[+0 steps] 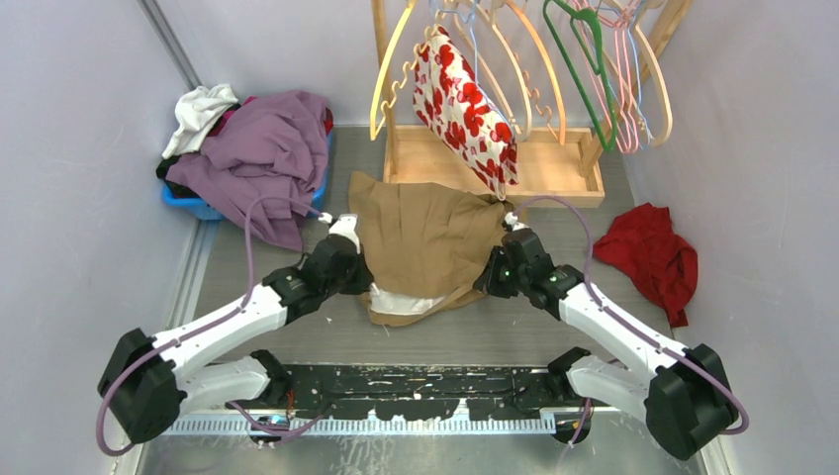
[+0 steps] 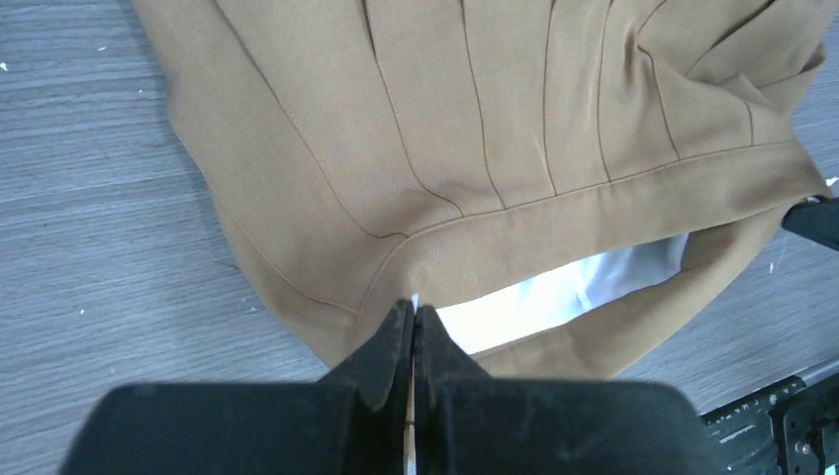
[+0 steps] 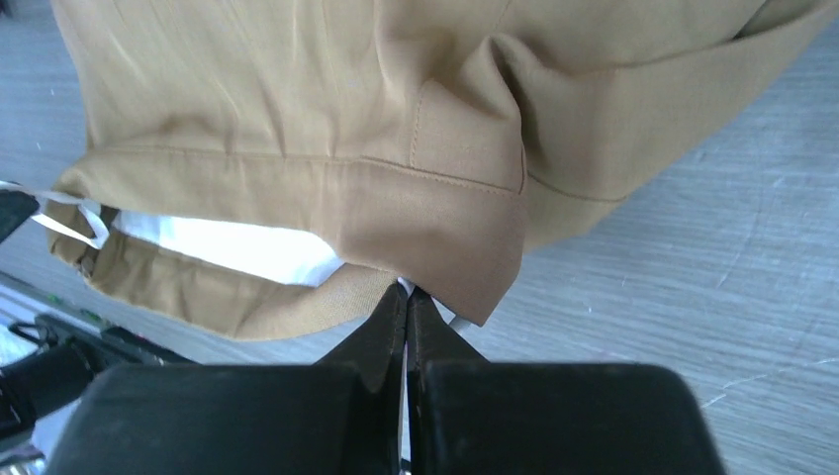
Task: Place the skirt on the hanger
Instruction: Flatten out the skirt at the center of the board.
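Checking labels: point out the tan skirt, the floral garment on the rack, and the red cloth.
tan skirt (image 1: 420,237), top view, pleated middle of the fabric
floral garment (image 1: 463,104), top view, centre of the hanging cloth
red cloth (image 1: 648,252), top view, middle of the crumpled heap

**Skirt** (image 1: 425,237), centre: plain tan with stitched pleat lines; white lining (image 1: 401,302) shows at its 6 o'clock edge. **Surface** (image 1: 495,336): grey wood grain. **12 o'clock:** pale wooden rack (image 1: 495,168) carrying a white garment printed with red flowers (image 1: 463,109), a green hanger (image 1: 584,69) and pink hangers (image 1: 625,99). **10 o'clock:** blue basket (image 1: 188,203) holding a mauve garment (image 1: 262,148) and a white cloth (image 1: 201,114). **3 o'clock:** plain red cloth (image 1: 653,252).
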